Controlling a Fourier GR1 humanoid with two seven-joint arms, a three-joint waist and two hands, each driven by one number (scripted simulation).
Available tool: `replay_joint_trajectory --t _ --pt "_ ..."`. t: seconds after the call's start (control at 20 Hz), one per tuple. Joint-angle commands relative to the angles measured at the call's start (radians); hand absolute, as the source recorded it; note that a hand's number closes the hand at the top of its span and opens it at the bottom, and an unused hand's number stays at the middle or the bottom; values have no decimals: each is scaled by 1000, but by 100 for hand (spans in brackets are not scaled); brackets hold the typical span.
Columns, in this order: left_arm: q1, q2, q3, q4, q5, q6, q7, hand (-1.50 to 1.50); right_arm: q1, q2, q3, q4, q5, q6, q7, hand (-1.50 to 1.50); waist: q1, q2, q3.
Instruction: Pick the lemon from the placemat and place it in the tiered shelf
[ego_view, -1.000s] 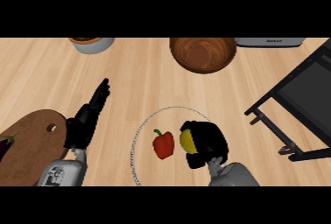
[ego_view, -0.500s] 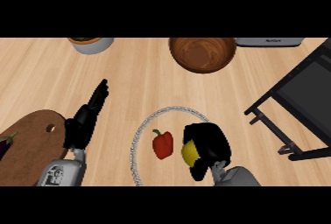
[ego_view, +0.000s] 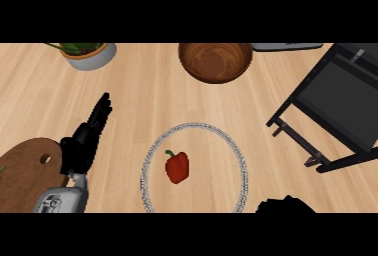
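The round placemat (ego_view: 240, 165) with its grey beaded rim lies at the centre front of the counter, and a red bell pepper (ego_view: 177, 167) rests on it. No lemon shows anywhere in the head view. Of my right hand (ego_view: 286, 205) only a black patch shows at the lower edge, right of the placemat; what it holds is hidden. My left hand (ego_view: 83, 142) rests open at the left, fingers straight and pointing away, apart from the placemat. The black tiered shelf (ego_view: 338, 102) stands at the right, its frame tilted across the view.
A wooden bowl (ego_view: 215, 60) sits at the back centre, with a grey object (ego_view: 288, 46) beside it. A potted plant (ego_view: 90, 53) stands at the back left. A wooden cutting board (ego_view: 26, 172) lies under my left forearm.
My right hand, which was curled round the yellow lemon on the placemat, has drawn back to the lower edge; the lemon is out of sight. The left hand has not moved.
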Motion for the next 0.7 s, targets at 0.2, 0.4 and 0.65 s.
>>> replay_joint_trajectory --t 0.2,0.4,0.65 --pt "32 -2 5 -10 4 3 -11 0 349 -161 -211 -324 -349 -86 -316 150 -36 -1 1" --pt "21 7 7 -14 4 -4 -12 0 461 -215 -442 -446 -541 -76 -398 150 -7 7 -1" --pt "36 -3 6 -30 9 0 -15 0 571 -205 -754 -474 -734 -75 -451 150 -4 5 -2"
